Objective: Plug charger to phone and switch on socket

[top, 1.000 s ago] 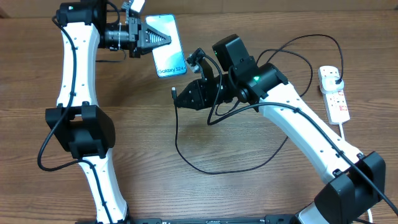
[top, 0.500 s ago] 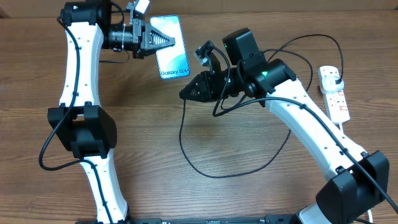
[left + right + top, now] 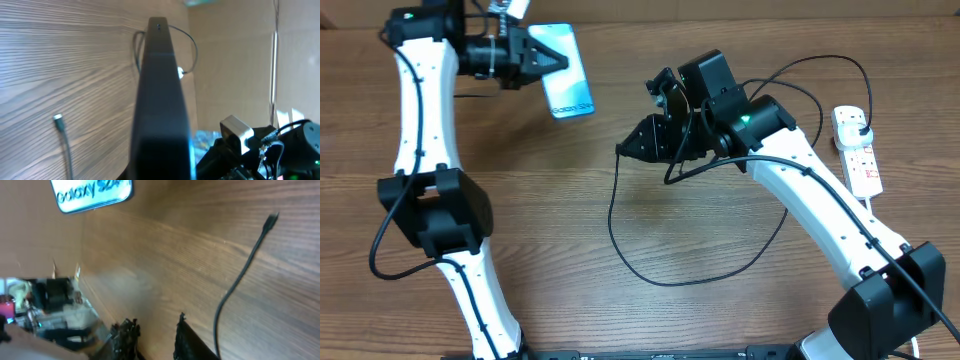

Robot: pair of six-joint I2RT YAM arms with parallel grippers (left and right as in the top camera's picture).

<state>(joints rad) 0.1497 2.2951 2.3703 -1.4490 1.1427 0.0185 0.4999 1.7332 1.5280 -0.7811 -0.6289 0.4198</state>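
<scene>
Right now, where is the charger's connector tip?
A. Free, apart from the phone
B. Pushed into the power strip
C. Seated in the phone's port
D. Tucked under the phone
A: in the right wrist view the connector tip shows bare against the table, well apart from the phone, which the left gripper holds by one long side.

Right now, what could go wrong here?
The phone, clamped only in the left jaws, could slip or twist. The charger seems to lie loose on the table, its tip outside the right jaws; a grab could knock it away. It also loops by the right arm and might snag.
</scene>
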